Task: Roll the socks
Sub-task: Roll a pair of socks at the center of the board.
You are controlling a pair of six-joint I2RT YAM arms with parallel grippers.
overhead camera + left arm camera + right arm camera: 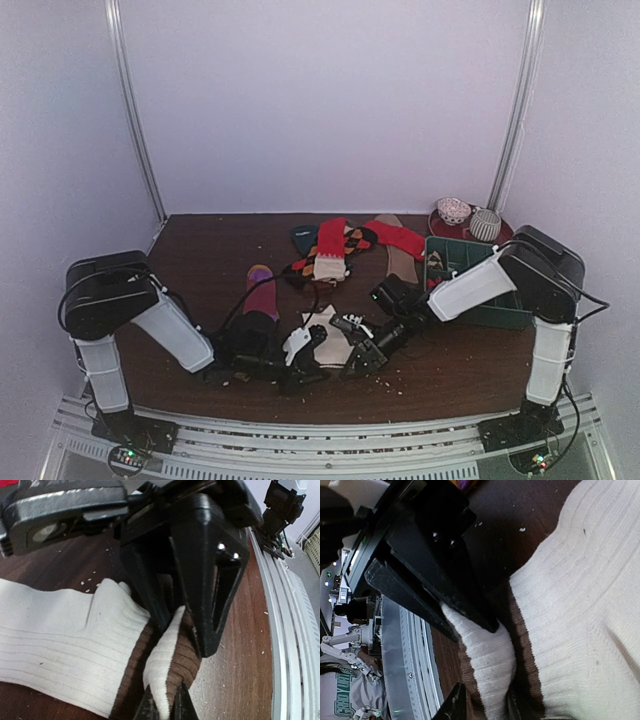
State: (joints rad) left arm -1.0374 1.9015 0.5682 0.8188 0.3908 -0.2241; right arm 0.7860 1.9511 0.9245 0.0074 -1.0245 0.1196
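Both arms [175,335] [470,288] low, jaws on sock [322,338].

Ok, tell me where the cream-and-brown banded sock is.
Top view: the cream-and-brown banded fabric sock lies at front centre of the brown table, between the left end effector and right end effector, just right of the purple-magenta striped sock.

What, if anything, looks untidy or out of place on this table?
Small pale flecks litter the dark table near its front edge, like lint or crumbs. At the back, several socks lie in an overlapping heap rather than laid out singly.
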